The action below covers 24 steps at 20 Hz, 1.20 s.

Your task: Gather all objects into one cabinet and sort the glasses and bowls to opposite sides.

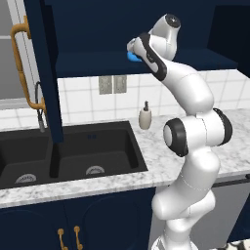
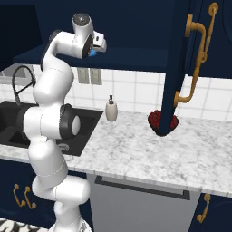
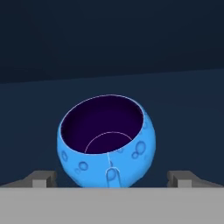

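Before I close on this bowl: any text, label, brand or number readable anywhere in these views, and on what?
None readable.
blue bowl: raised ring bumps, no lettering.
soap dispenser: plain, no label visible.
wall outlet plate: blank.
open pincer: no markings.

The white arm rises from its base in a tall S-curve: the lower links lean one way, a dark-banded elbow juts out at mid height, and the upper links swing back and climb high. At the top the wrist bends over so the hand reaches forward, roughly level. The claw (image 3: pixel 111 179) stands wide open, its two finger tips (image 3: pixel 41 178) far apart at either side of the hand view, closed on nothing.
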Available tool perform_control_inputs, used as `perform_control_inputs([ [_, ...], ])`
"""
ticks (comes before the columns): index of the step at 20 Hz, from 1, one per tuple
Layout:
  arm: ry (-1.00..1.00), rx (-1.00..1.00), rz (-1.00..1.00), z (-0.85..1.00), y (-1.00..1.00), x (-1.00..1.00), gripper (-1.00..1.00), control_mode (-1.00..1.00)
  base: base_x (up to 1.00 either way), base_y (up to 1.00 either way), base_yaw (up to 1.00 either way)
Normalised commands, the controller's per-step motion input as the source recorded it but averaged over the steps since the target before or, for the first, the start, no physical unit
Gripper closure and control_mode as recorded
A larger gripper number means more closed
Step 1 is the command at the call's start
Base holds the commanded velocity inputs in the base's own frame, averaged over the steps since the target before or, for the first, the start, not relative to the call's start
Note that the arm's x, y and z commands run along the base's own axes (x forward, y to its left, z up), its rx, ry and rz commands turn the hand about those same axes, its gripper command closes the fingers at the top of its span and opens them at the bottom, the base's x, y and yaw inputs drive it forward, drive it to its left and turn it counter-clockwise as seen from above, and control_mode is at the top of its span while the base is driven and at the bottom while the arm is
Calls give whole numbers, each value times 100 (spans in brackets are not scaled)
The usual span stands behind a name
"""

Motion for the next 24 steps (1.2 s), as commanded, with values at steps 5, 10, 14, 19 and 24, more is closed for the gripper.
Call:
perform_control_inputs([
  [5,0,0,0,0,0,0,-100,-100,0,0,0],
  [10,0,1,0,-1,8,0,100,-100,0,0,0],
  [14,0,2,0,-1,8,0,100,-100,0,0,0],
  [19,0,0,0,0,0,0,100,-100,0,0,0],
  [24,1,3,0,-1,-10,0,100,-100,0,0,0],
])
